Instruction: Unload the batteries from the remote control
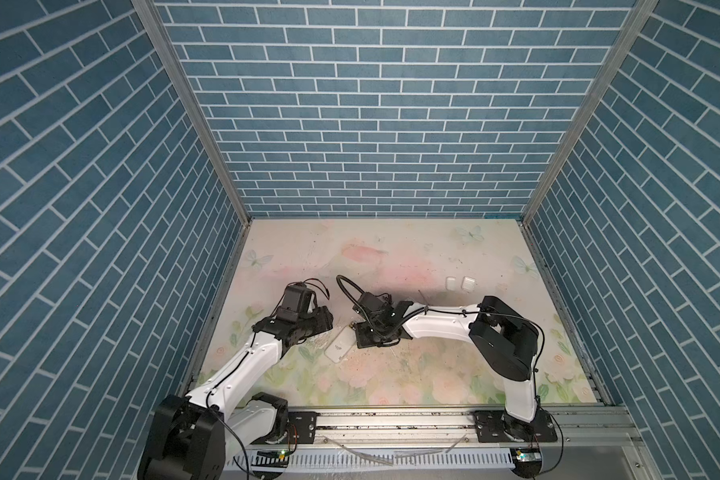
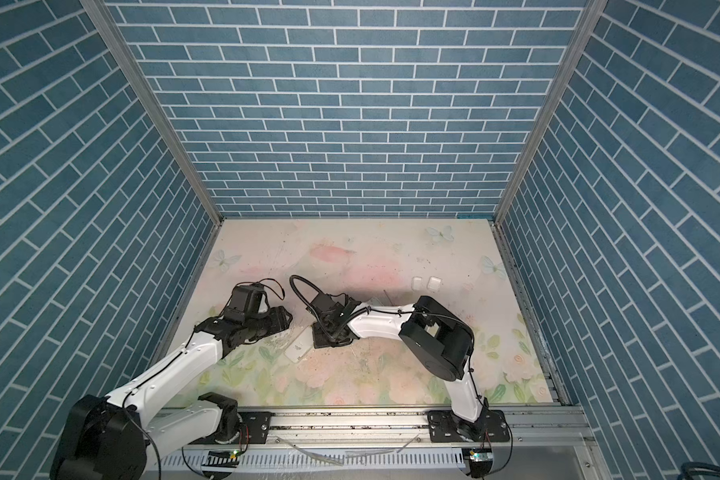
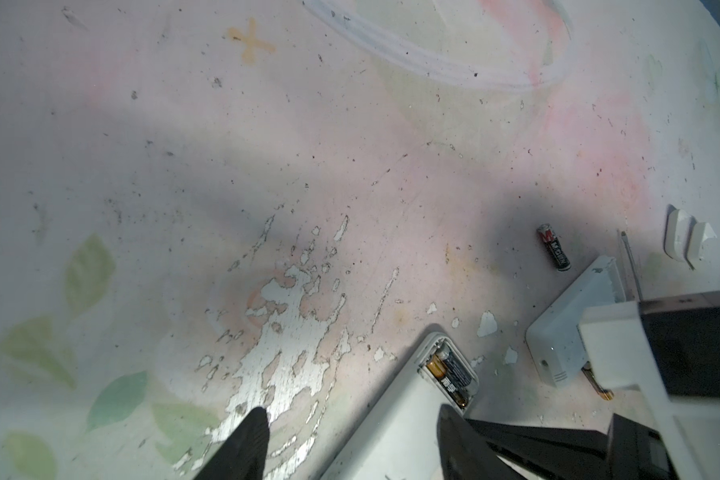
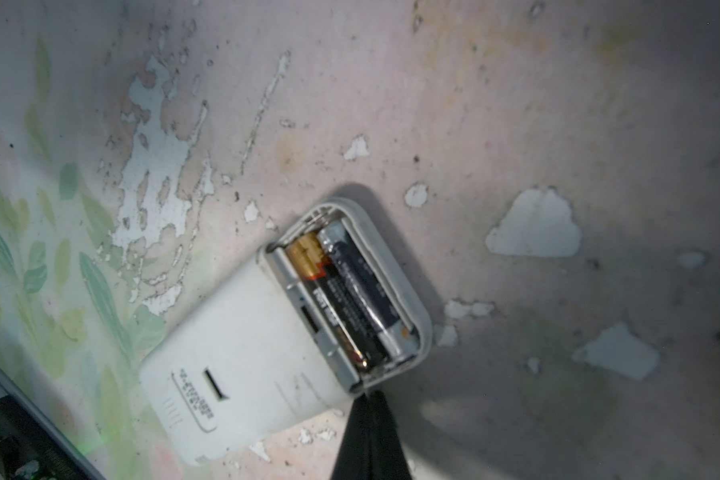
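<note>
Batteries [image 4: 350,299] are lying side by side inside the opened remote [image 4: 242,374]; shut right end effector [image 4: 368,411] is sitting at one end of their long axis, left end effector [image 3: 352,419] gaping empty alongside.

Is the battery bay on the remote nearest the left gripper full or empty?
Full. The remote lies back up with its cover off, and two batteries sit side by side in the open bay.
</note>
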You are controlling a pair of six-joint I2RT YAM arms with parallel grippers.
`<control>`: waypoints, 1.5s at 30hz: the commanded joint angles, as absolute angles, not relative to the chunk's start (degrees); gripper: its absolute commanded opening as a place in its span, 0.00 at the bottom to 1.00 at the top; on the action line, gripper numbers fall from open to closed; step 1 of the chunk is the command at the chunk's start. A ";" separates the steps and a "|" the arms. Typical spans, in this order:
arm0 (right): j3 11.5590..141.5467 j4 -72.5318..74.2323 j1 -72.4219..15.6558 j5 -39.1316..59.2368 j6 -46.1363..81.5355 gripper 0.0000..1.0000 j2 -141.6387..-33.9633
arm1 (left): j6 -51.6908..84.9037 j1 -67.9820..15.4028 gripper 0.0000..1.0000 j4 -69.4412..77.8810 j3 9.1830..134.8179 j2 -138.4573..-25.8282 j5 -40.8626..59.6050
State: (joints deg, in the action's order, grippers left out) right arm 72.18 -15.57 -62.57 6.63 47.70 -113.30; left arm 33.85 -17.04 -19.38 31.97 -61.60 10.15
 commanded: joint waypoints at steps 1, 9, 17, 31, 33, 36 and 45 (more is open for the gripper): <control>72.64 -20.51 -62.18 3.94 47.37 0.00 -110.79 | 33.07 -16.70 0.68 -20.92 31.21 -60.37 10.39; 67.42 -28.21 -59.02 -1.45 44.80 0.16 -99.25 | 32.41 -16.70 0.70 -20.24 31.83 -60.76 12.07; 63.73 -36.19 -53.43 -5.71 41.20 0.34 -91.86 | 30.13 -16.79 0.70 -23.02 33.06 -61.58 12.65; 56.90 -36.21 -40.98 -8.13 33.21 0.48 -88.25 | 33.21 -16.88 0.71 -21.93 35.34 -60.55 14.32; 56.61 -36.11 -39.50 -7.91 32.17 0.49 -88.55 | 33.46 -16.88 0.71 -21.97 35.58 -60.60 14.08; 56.41 -34.87 -37.69 -6.74 30.31 0.50 -89.09 | 34.06 -16.88 0.70 -21.56 35.35 -60.70 13.89; 55.73 -32.20 -34.80 -3.18 28.30 0.51 -91.97 | 35.37 -16.86 0.70 -19.91 34.35 -61.86 14.06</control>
